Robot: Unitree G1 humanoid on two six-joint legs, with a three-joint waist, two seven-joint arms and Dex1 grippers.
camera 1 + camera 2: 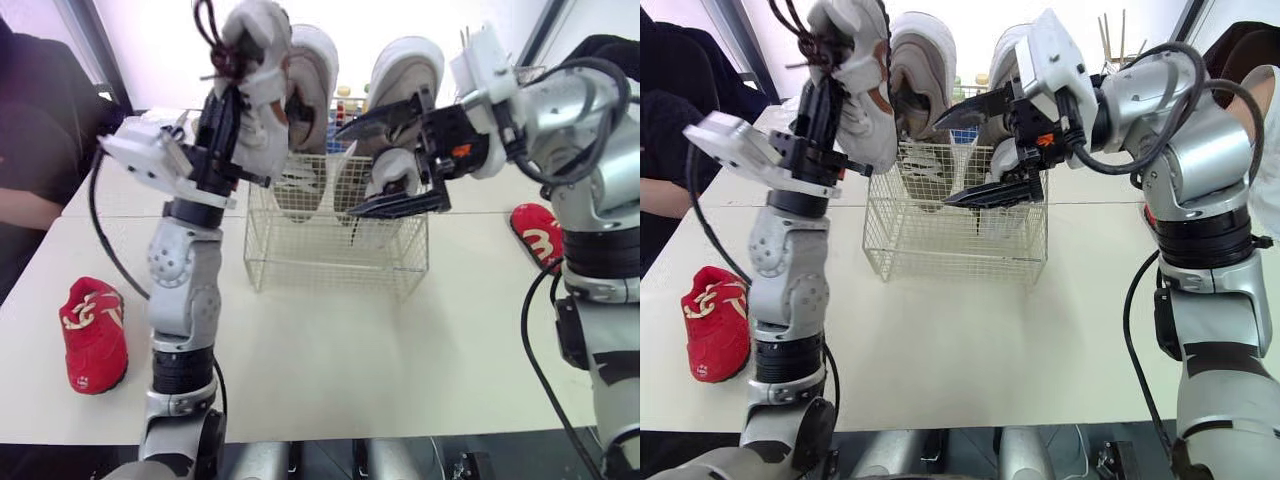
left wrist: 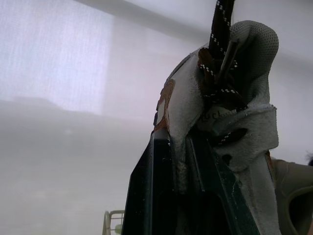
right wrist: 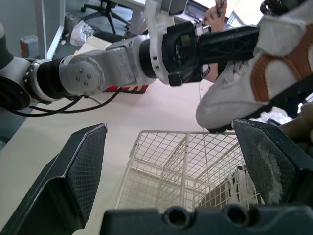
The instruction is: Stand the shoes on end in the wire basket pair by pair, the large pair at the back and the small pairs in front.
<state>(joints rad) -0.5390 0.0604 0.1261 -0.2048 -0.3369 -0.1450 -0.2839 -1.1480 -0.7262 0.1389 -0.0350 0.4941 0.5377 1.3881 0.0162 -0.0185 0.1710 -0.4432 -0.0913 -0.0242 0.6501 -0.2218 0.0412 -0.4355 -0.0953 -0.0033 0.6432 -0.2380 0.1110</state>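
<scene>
Table [image 1: 330, 340], one wire basket [image 1: 335, 250], two red shoes [image 1: 95, 335] [image 1: 540, 235]

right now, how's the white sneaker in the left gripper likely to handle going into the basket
Pinched by its soft upper in the left gripper, the white sneaker may swing. Its loose laces could snag the wire basket. Stood on end, likely tippy.

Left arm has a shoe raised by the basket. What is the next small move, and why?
Probably lower the left gripper so its clamped white shoe goes down into the wire basket's front left: it hangs above that rim, and two large white shoes already stand at the back.
</scene>
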